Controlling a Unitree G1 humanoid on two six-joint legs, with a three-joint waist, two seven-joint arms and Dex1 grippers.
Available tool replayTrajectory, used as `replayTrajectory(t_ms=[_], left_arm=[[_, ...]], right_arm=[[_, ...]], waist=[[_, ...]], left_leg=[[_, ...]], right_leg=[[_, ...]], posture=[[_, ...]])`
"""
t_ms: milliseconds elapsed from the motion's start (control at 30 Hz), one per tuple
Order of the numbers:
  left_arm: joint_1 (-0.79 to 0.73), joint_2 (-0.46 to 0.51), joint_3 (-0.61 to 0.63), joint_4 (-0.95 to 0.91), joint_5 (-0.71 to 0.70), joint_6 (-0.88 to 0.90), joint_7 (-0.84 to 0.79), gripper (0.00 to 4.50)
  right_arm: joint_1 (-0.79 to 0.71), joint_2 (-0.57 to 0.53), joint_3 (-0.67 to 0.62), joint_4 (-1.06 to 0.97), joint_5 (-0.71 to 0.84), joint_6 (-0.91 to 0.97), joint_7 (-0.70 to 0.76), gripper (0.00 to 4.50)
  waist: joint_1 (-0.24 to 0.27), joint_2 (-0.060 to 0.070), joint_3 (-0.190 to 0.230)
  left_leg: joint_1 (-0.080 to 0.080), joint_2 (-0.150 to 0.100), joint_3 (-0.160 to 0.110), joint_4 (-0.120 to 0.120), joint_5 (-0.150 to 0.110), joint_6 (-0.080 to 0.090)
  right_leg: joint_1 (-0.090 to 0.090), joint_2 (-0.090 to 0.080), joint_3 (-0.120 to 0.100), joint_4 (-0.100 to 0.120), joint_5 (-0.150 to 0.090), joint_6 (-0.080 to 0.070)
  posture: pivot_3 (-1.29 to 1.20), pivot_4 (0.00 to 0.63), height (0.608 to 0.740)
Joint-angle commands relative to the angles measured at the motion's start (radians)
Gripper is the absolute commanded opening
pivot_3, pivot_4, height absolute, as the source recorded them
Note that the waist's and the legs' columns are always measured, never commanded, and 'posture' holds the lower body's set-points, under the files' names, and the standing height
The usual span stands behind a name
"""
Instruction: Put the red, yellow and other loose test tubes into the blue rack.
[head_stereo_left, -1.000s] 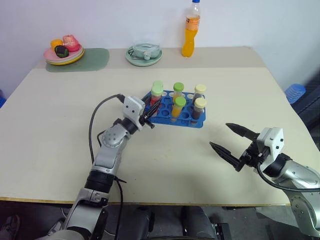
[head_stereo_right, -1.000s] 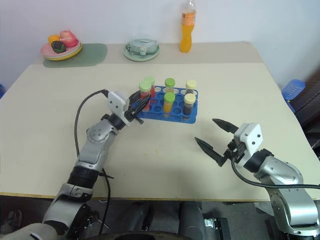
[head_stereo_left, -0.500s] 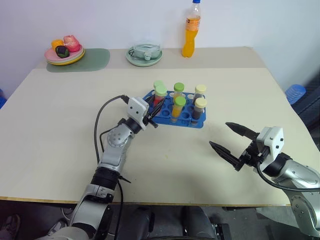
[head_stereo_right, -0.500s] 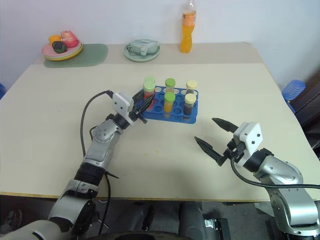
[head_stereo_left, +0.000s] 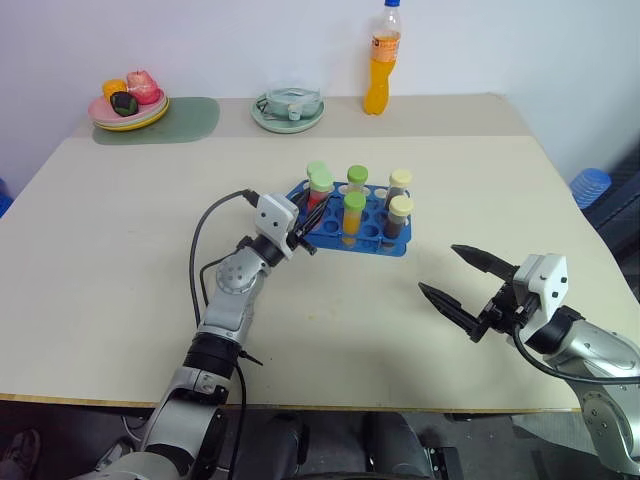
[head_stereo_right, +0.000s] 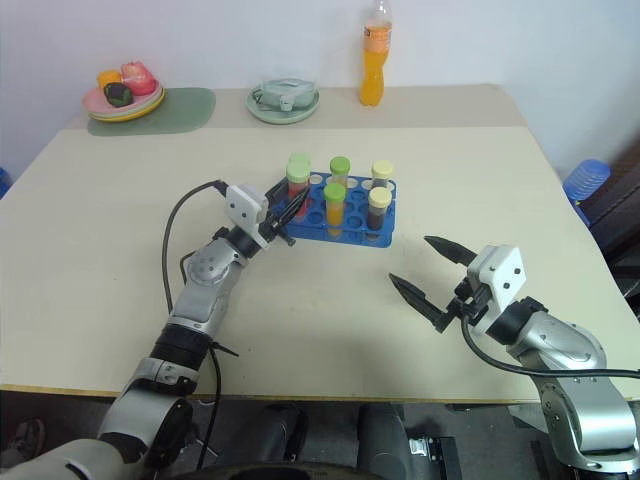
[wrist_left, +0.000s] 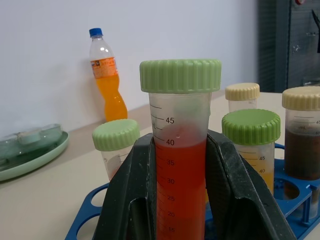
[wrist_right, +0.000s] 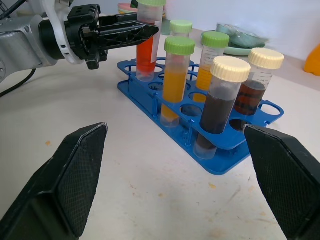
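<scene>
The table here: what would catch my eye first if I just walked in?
Probably the blue rack mid-table, studded with capped tubes. The left gripper is shut on a red test tube standing at the rack's left end. The right gripper waits open over bare table, and a tall orange bottle stands at the far edge.

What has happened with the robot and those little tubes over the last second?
The left tool, shut on the red tube, carried it a little rightward at the blue rack. The right tool stayed open and still, and the other tubes stayed in the rack.
</scene>
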Motion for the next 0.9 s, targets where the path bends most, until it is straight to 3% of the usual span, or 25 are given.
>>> replayTrajectory(t_ms=[33, 700, 733, 900], left_arm=[[0.012, 0.005, 0.019, 0.011, -0.003, 0.022, 0.004, 0.72], [0.02, -0.002, 0.034, 0.024, -0.062, 0.055, -0.052, 0.72], [0.022, -0.003, 0.033, 0.017, -0.077, 0.06, -0.071, 1.75], [0.027, -0.007, 0.038, -0.002, -0.057, 0.056, -0.056, 4.2]], right_arm=[[-0.004, 0.003, -0.006, -0.028, 0.004, -0.015, 0.001, 4.5], [0.008, 0.003, -0.007, -0.035, 0.005, -0.013, -0.001, 4.5], [0.008, 0.003, -0.007, -0.035, 0.005, -0.014, -0.001, 4.5], [0.007, 0.004, -0.007, -0.035, 0.006, -0.014, -0.003, 4.5]], waist=[[0.0, 0.0, 0.0], [-0.002, 0.0, 0.0], [-0.001, 0.0, 0.0], [-0.001, 0.0, 0.0]], left_leg=[[0.0, 0.0, 0.0, 0.0, 0.0, 0.0], [0.0, 0.0, 0.0, 0.0, 0.0, 0.0], [0.0, 0.0, 0.0, 0.0, 0.0, 0.0], [0.0, 0.0, 0.0, 0.0, 0.0, 0.0]], right_leg=[[0.0, 0.0, 0.0, 0.0, 0.0, 0.0], [0.0, 0.0, 0.0, 0.0, 0.0, 0.0], [0.0, 0.0, 0.0, 0.0, 0.0, 0.0], [0.0, 0.0, 0.0, 0.0, 0.0, 0.0]], posture=[[0.0, 0.15, 0.74], [0.0, 0.15, 0.74], [0.0, 0.15, 0.74], [0.0, 0.15, 0.74]])
